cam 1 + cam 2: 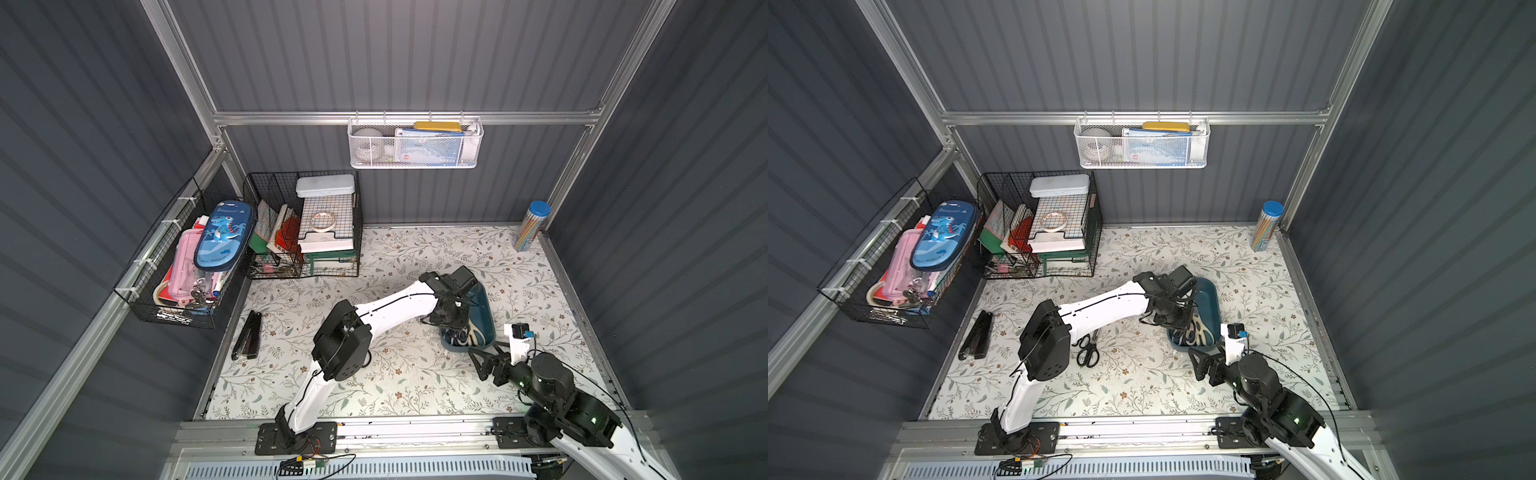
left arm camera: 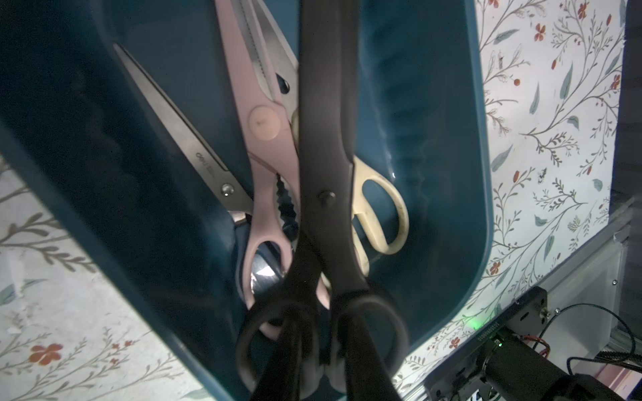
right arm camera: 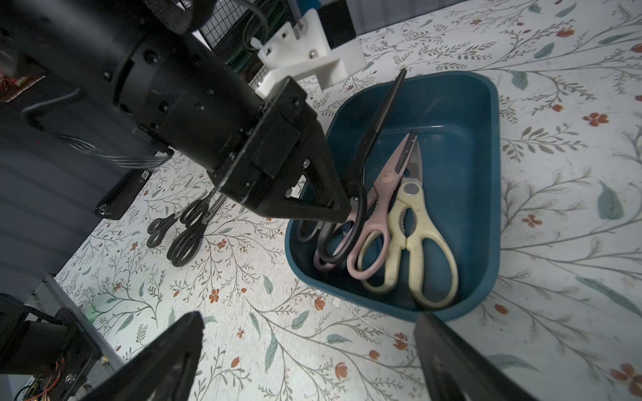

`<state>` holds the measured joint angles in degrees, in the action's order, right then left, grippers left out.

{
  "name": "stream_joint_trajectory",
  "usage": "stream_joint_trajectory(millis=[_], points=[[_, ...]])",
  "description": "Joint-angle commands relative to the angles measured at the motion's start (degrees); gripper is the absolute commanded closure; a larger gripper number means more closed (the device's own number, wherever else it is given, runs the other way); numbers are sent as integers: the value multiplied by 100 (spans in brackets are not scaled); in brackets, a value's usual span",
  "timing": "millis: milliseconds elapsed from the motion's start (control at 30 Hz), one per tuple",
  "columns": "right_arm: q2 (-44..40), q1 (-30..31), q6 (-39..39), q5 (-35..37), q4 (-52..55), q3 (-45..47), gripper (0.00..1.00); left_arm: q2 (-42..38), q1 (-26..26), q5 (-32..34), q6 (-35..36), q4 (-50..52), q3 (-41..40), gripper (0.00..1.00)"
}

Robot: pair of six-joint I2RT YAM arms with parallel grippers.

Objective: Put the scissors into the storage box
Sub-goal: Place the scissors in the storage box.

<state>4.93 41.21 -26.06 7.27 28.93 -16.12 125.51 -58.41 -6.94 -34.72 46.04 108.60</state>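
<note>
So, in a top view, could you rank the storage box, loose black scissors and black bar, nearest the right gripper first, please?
1. storage box, just beyond the right gripper
2. loose black scissors, mid-table, left
3. black bar, far left

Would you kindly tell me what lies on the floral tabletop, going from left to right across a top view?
long black bar → black-handled scissors lying loose on the table → teal storage box → blue-capped pencil tube
</note>
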Motion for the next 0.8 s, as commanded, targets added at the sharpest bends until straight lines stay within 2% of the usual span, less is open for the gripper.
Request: stream_joint_trajectory(millis=[0,200,467,567,767], points=[[-40,36,5,65,78,32,1,181,-7,-298,-113,-221,101,84],[-43,48,23,46,65,39,1,348,-23,-248,-134,-390,188,83],[-41,54,33,-15,51,47,1,328,-21,-189,-45,-597,302,60],[-23,54,33,5,44,48,1,-50,-16,181,-50,-938,48,47],[87,54,35,-18,-25,56,1,-1287,45,1470,39,-1285,-1036,42]])
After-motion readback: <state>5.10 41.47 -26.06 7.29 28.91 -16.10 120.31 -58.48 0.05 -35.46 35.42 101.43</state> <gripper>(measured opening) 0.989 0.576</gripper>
